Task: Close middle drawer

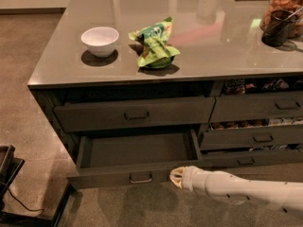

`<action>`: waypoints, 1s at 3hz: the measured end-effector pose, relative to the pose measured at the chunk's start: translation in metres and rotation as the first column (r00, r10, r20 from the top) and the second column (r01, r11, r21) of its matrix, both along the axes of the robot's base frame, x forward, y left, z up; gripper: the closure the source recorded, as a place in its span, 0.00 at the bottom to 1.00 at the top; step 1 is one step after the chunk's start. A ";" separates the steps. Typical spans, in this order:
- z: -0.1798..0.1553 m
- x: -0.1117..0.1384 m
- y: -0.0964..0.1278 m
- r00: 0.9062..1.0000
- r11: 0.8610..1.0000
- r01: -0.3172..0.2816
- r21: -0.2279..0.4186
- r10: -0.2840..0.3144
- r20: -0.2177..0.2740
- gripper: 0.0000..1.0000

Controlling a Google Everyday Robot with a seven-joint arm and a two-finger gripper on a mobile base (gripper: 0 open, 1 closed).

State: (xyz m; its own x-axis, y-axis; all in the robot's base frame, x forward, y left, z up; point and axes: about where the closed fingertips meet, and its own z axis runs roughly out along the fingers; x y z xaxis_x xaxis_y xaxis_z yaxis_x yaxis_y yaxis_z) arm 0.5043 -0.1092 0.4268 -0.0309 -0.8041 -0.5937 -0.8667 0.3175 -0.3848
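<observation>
The middle drawer (137,150) is the wide dark grey-brown one on the left, pulled far out with its plain empty interior showing. Its low flat front (104,179) carries a small metal loop handle (140,178) at the centre. My gripper (176,178), at the tip of the white arm (236,189) coming in from the right, sits at the right end of that drawer front, level with it and right of the handle. Whether it touches the front I cannot tell.
The wide drawer with the taller front (135,114) above is slightly out. Narrower drawers (255,137) on the right stand ajar with packets inside. On the counter are a white bowl (100,40), a green chip bag (155,44) and a dark cup (278,28). A black stand (9,174) stands on the floor at left.
</observation>
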 end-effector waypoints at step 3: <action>-0.010 0.045 0.003 0.997 1.000 -0.005 0.011 0.004 0.083 1.00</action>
